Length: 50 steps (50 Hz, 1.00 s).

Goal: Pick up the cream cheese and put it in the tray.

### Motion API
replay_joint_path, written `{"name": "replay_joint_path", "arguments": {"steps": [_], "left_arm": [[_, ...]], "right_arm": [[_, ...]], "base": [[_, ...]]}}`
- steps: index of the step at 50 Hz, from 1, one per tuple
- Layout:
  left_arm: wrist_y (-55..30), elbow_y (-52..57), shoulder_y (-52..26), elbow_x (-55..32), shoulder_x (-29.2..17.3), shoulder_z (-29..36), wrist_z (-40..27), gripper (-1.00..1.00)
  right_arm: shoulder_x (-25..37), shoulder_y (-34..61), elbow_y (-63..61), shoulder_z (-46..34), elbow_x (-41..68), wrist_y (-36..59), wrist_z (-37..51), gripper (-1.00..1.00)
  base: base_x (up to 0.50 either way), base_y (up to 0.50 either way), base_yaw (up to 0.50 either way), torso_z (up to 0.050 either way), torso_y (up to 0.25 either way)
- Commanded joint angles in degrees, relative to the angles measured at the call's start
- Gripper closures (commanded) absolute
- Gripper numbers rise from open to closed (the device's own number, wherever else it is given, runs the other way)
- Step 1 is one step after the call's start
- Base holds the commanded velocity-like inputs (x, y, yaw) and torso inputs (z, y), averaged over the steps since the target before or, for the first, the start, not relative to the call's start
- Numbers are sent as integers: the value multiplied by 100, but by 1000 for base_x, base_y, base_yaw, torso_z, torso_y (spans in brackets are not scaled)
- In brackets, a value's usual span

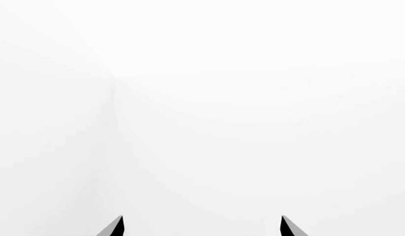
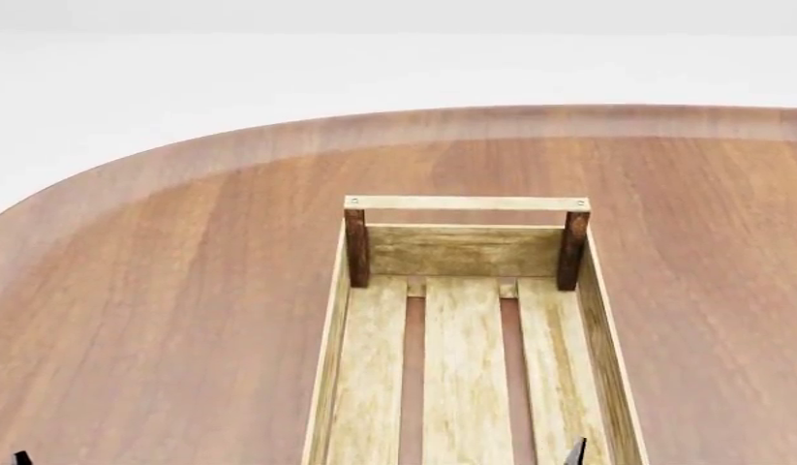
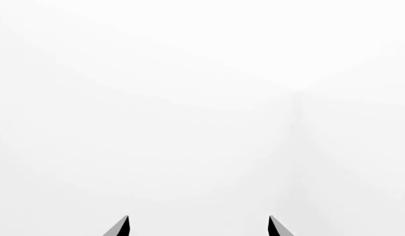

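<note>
Nothing of the task looks done yet. In the head view the tray [image 2: 470, 358] fills the lower centre of the frame, running off the bottom edge, and the part of it that shows is bare: three pale slats with dark gaps, low side walls, and the far handle bar on its two dark posts. No box lies in it. The cheese is not visible in any view; it does not sit on the stretch of table [image 2: 178, 281] that shows at the left, right and top of the frame, so where it lies I cannot tell.

The left gripper [image 1: 202, 227] shows only as two dark fingertips at the bottom edge of the left wrist view, well apart, with blank white between them and nothing gripped. The right gripper [image 3: 198, 227] looks the same in the right wrist view: two tips spread wide, nothing between them. Both wrist cameras face pale, featureless background, not the table. In the head view only small dark slivers at the bottom edge, lower left and lower centre-right, hint at the arms.

So, as I judge it, the whole job is left: find the cheese, reach it, close on it, carry it over and set it down on the slats
</note>
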Motion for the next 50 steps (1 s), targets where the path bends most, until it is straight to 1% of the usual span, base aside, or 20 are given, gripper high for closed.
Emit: {"name": "replay_joint_path", "arguments": {"steps": [1,16,23,37,42,50], "left_arm": [[-39,-2,-10,18,-18,43,-24,-100],[-69,29,-2,34,-43,55,-87,-100],[-77,57,14,22,-66,61,-111,-100],[-109,128,43,-35,-119,51,-166,-100],[-127,135,46,-42,-131,61,-178,-100],[-130,173,72,-49,-158,70,-200,-100]], "right_arm": [[71,-271,-391,425,251,294,158,-100],[106,-674,-726,917,631,678,353,-100],[130,-860,-724,1130,779,656,498,-100],[-44,-986,-803,1463,916,1045,805,-100],[-147,-1072,-918,1636,1170,1232,919,-100],[-178,-1220,-864,1789,1412,1117,1042,-100]], "base": [[0,0,0,0,0],[0,0,0,0,0],[0,0,0,0,0],[0,0,0,0,0],[0,0,0,0,0],[0,0,0,0,0]]}}
